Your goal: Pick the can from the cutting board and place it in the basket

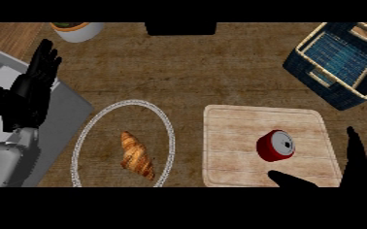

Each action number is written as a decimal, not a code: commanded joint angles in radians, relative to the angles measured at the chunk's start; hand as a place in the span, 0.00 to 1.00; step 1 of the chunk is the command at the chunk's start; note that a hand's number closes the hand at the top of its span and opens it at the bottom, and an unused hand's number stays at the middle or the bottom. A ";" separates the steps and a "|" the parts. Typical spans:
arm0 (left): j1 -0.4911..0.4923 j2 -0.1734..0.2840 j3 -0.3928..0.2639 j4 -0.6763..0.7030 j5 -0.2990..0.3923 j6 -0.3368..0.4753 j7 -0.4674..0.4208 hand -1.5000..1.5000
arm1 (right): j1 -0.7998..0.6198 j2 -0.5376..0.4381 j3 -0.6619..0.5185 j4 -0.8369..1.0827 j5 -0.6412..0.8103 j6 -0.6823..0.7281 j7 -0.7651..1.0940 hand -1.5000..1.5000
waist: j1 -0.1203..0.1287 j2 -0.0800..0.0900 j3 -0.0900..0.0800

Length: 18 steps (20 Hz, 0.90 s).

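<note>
Am bringing right hand (344, 172) in beside red can (276, 145) on cutting board (237, 145), fingers spread apart, nothing gripped; am centring can between thumb and fingers before closing. Left hand (32, 85) resting far left of can, fingers straight.

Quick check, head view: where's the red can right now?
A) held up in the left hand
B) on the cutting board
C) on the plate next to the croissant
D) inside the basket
B: the red can stands on the cutting board, with the right hand open beside it and not closed on it; the basket sits apart at the upper right.
</note>
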 commanded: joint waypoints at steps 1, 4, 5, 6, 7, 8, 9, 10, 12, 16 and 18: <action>0.013 -0.046 -0.029 0.073 -0.018 0.006 0.035 0.50 | -0.011 0.060 0.027 -0.004 0.080 0.006 0.102 0.00 | -0.006 0.013 -0.014; 0.028 -0.047 -0.009 0.121 -0.019 -0.023 -0.018 0.50 | -0.014 0.064 -0.009 0.102 0.100 -0.080 0.021 0.00 | -0.007 0.016 -0.014; 0.061 -0.067 -0.034 0.045 -0.032 0.011 0.017 0.50 | -0.011 0.065 0.031 0.124 0.122 -0.109 0.052 0.00 | 0.002 0.013 -0.014; 0.020 -0.028 0.014 0.061 0.006 -0.034 0.042 0.50 | 0.016 0.065 0.025 0.093 0.129 -0.068 0.043 0.00 | -0.004 0.012 -0.014; 0.073 -0.060 -0.009 0.069 -0.021 -0.023 -0.020 0.50 | 0.014 0.065 0.059 0.057 0.158 -0.057 0.068 0.00 | -0.002 0.012 -0.015; 0.051 -0.060 -0.008 0.045 -0.020 -0.012 0.019 0.50 | -0.012 0.065 0.052 0.093 0.153 -0.084 0.086 0.00 | 0.000 0.012 -0.014; 0.061 -0.037 -0.013 0.015 -0.042 -0.014 0.042 0.50 | -0.011 0.066 0.072 0.077 0.180 -0.073 0.089 0.00 | 0.002 0.011 -0.014; 0.073 -0.066 0.003 0.086 -0.021 -0.033 -0.025 0.50 | 0.016 0.066 0.051 0.110 0.150 -0.110 0.031 0.00 | -0.004 0.014 -0.014; 0.057 -0.050 0.036 0.115 0.002 -0.073 -0.039 0.50 | 0.018 0.066 0.065 0.133 0.122 -0.158 0.012 0.00 | -0.005 0.015 -0.014; 0.109 -0.054 0.017 0.026 -0.025 -0.053 -0.005 0.50 | -0.039 0.066 0.057 0.209 0.155 -0.191 0.054 0.00 | 0.011 0.013 -0.014; 0.070 -0.071 0.029 0.092 -0.025 -0.059 -0.030 0.50 | 0.002 0.066 0.109 0.192 0.146 -0.232 0.050 0.00 | -0.004 0.013 -0.014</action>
